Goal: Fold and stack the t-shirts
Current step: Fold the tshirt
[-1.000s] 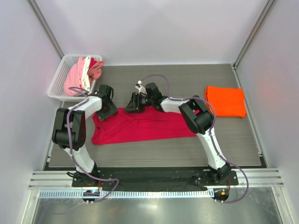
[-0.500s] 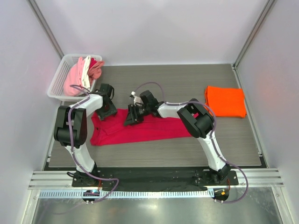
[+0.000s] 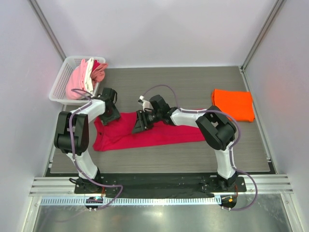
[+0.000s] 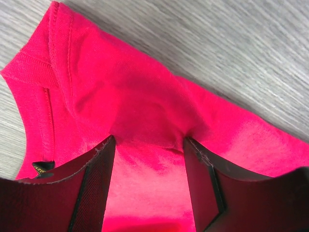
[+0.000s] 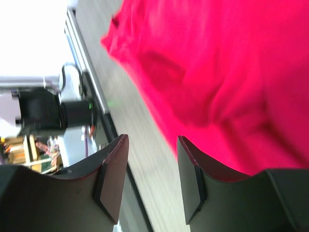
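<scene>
Far left: white basket [image 3: 62, 82] at the table's [image 3: 193, 82] back corner, holding pink and white t-shirts [image 3: 83, 77] heaped loosely, not yet folded.

Left gripper [image 3: 111, 114]: set on the far left corner of the crimson t-shirt [image 3: 154, 134], beside the collar and the dark neck label [image 4: 42, 166]. Jaws stand apart, tips pressed into the cloth, which puckers between them. No pinch made.

Crimson t-shirt: lies flat as a long band across the table's middle, left end toward the basket.

Right gripper [image 3: 143, 121]: low over the middle of the shirt's width, near mid-length. Jaws apart, nothing between them.

Far right: orange t-shirt [image 3: 232, 105] already folded, lying well apart from the rest.

Assessment: the step in hand appears to be moving the right gripper toward the near edge for a fold. Recommend both claws close on the same layers, lift level and together, keep the edge taut between them, and lay it square on the opposite edge
</scene>
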